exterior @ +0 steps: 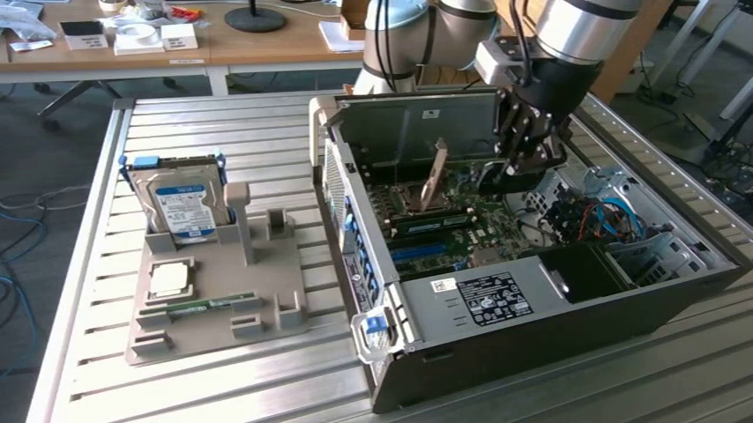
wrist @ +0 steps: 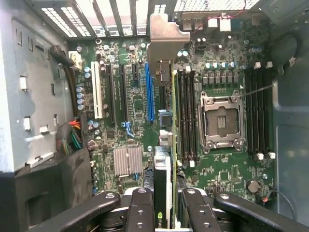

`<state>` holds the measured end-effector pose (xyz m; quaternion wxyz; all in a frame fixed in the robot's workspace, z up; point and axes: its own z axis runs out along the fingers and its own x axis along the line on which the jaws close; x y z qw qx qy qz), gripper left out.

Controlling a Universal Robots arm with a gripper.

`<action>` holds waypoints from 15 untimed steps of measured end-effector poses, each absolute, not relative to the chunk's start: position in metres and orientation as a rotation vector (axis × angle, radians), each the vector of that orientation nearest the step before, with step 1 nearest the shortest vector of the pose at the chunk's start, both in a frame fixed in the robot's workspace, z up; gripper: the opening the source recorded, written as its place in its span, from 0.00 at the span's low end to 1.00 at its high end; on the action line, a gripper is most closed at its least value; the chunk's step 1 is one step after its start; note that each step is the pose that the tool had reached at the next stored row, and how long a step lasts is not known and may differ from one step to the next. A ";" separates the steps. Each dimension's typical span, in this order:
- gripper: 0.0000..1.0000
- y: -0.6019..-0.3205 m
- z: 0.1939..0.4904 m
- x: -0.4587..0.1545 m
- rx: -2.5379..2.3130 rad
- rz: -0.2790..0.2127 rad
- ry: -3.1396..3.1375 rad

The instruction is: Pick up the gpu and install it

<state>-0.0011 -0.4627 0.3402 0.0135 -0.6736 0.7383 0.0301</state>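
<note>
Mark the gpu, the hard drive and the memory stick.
gpu (wrist: 162, 174): wrist view, on the card's edge facing the camera.
hard drive (exterior: 182, 210): exterior view, on its blue-white label.
memory stick (exterior: 212, 305): exterior view, on the middle of its green board.

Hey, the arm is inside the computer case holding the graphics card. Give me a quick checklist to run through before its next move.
1. The graphics card is clamped in the gripper: ok.
2. Card inside the open case, over the motherboard: ok.
3. Metal bracket at the card's far end from the gripper: ok.
4. Card edge lined up with the blue slot: cannot tell.
5. Cable bundle apart from the blue slot: ok.
</note>
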 end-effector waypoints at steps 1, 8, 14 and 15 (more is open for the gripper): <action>0.27 -0.463 0.338 -0.002 -2.098 0.094 2.300; 0.27 -0.463 0.334 -0.005 -2.099 0.094 2.300; 0.27 -0.463 0.334 -0.008 -2.098 0.094 2.300; 0.27 -0.463 0.333 -0.010 -2.098 0.094 2.300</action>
